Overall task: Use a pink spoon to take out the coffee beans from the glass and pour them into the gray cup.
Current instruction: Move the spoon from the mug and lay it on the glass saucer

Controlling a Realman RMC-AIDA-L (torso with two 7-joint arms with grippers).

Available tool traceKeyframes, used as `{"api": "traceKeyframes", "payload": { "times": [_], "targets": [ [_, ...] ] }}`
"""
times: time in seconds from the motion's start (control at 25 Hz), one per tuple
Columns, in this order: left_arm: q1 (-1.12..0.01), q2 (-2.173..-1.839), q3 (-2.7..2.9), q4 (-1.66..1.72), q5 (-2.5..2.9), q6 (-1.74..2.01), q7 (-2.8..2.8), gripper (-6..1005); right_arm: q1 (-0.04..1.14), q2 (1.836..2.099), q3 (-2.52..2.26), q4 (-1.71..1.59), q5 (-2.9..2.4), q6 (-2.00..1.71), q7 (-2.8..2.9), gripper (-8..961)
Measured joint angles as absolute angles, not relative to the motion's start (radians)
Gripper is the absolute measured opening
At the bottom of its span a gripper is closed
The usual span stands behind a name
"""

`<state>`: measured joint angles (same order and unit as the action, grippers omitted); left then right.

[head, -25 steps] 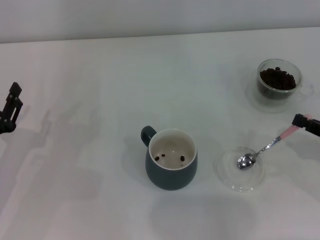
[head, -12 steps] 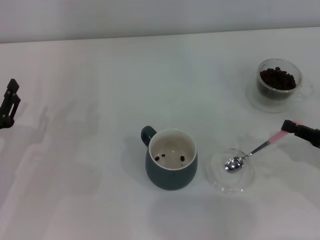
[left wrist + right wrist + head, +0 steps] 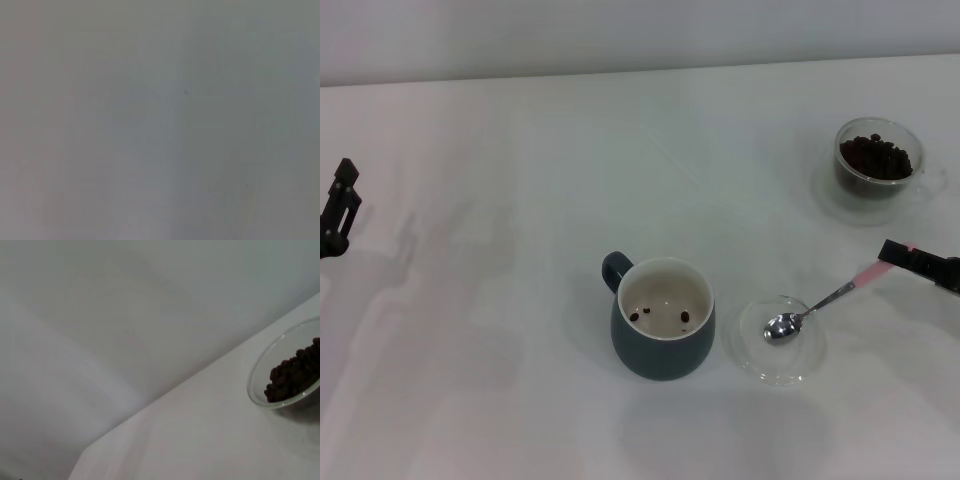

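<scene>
The gray cup stands at the table's middle front with a few coffee beans on its cream bottom. My right gripper, at the right edge, is shut on the pink handle of the pink spoon. The spoon's shiny bowl looks empty and rests in a flat clear dish right of the cup. The glass, with a heap of beans, stands at the far right; it also shows in the right wrist view. My left gripper is parked at the left edge.
The white table runs back to a pale wall. The left wrist view shows only blank wall. The flat dish lies close to the cup's right side.
My right gripper has moved left with the spoon, and the spoon bowl and the flat dish have shifted left toward the cup. My left gripper has drawn slightly toward the left edge.
</scene>
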<state>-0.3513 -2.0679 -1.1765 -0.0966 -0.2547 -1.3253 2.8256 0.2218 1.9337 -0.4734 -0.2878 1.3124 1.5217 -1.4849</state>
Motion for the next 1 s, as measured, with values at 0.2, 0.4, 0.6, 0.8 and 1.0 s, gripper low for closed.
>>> {"api": "traceKeyframes", "payload": {
  "times": [0.2,0.4,0.6,0.8,1.0],
  "targets": [
    [-0.351,-2.068,-1.176,-0.097,-0.255,-1.325,2.826,519,0.221,1.936,-0.480,-0.286,1.303,1.513,-1.446,155],
    [-0.351,-2.068,-1.177,-0.097,-0.255,-1.325,2.826,519,0.221,1.943,-0.480,-0.285,1.293,1.509,-1.396,155],
    [-0.351,-2.068,-1.177,-0.097,-0.255,-1.325,2.826,519,0.222,1.953,-0.480,-0.285,1.286,1.506,-1.371,155],
    [-0.351,-2.068,-1.177,-0.098,-0.255,-1.325,2.826,518,0.226,1.960,-0.490,-0.285,1.284,1.506,-1.359,155],
    [-0.351,-2.069,-1.177,-0.101,-0.255,-1.325,2.826,518,0.235,1.960,-0.507,-0.284,1.284,1.506,-1.345,155]
  ]
}}
